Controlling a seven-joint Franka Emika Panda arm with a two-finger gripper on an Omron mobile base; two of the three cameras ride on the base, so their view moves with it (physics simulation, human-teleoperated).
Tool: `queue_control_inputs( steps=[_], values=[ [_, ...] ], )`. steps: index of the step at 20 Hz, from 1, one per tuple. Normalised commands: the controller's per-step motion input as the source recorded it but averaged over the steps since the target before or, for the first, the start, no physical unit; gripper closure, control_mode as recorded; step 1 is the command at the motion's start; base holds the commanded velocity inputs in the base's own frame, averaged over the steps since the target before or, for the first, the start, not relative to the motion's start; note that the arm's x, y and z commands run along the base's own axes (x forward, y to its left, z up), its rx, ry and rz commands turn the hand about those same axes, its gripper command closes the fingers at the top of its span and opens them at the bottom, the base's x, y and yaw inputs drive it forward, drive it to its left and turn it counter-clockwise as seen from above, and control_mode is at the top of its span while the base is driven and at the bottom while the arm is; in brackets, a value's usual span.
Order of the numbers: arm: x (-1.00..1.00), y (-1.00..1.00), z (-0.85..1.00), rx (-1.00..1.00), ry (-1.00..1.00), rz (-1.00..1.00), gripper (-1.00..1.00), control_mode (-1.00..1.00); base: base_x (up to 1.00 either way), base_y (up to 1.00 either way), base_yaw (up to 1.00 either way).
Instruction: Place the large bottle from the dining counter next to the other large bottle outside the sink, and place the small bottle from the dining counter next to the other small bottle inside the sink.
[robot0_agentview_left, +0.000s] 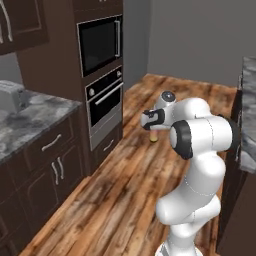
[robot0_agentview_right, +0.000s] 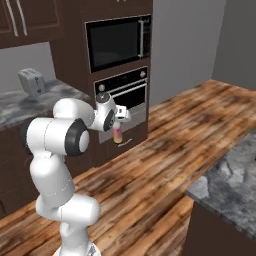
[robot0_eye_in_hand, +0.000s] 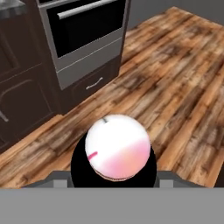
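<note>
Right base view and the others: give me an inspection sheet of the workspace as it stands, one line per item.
Surface: wall counter of grey marbled stone at left; a corner of the dining counter at lower right; wooden floor between them.
Job's things: small bottle, pink to yellow, hangs from the pincer over the floor; in the hand view it sits right under the camera.
Clutter: toaster on the wall counter.
Grippers: pincer shut on the small bottle, in front of the oven.
Cables: nothing seen.
Surroundings: microwave built in above the oven; dark brown cabinets with drawer handles.
</note>
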Motion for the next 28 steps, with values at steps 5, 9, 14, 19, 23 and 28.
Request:
queue_control_inputs(
  steps=[5,9,14,19,23,28],
  values=[
    [0.00,0.00,0.00,0.00,0.00,0.00,1.00,1.00,0.28,0.48,-0.36],
    [0.00,0.00,0.00,0.00,0.00,0.00,1.00,1.00,0.30,0.46,-0.35],
    [0.00,0.00,0.00,0.00,0.00,0.00,1.00,1.00,0.32,0.43,-0.35],
    [0.00,0.00,0.00,0.00,0.00,0.00,1.00,1.00,0.32,0.40,-0.35],
    [0.00,0.00,0.00,0.00,0.00,0.00,1.00,1.00,0.35,0.35,-0.35],
    [0.00,0.00,0.00,0.00,0.00,0.00,1.00,1.00,0.38,0.30,-0.34]
  ],
)
